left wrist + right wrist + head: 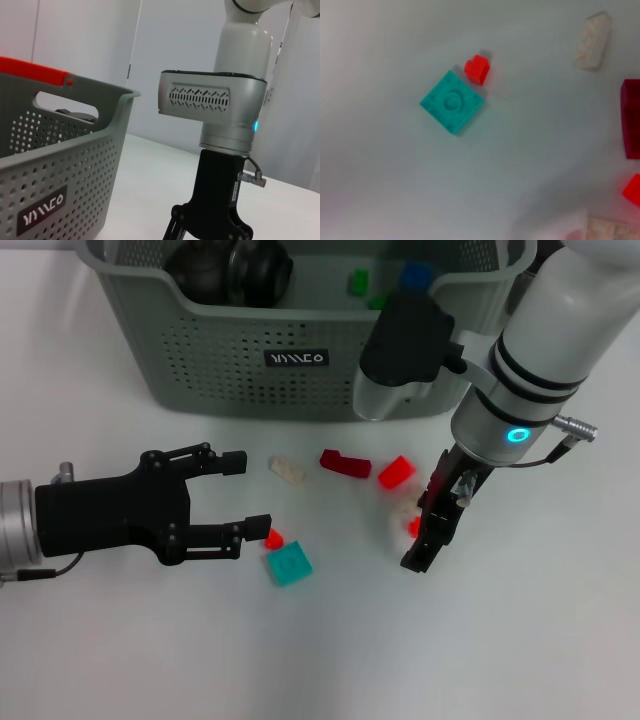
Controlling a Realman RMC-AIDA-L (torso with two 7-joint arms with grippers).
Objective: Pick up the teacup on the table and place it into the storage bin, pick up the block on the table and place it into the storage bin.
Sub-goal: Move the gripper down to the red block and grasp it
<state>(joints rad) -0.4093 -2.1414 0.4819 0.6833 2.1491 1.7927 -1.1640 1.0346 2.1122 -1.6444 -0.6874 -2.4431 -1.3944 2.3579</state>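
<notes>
Blocks scattered mid-frame on white surface. Left tool wide open, empty, small red block by lower finger, teal block below. Right tool: wide open. Blocks light, rigid, slick plastic; pinch flat sides. Storage bin upper frame.

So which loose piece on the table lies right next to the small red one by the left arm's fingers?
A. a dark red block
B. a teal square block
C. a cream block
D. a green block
B. The teal square block sits just below the small red piece in the head view, almost touching it, while the dark red block and cream block lie farther off, nearer the storage bin.
</notes>
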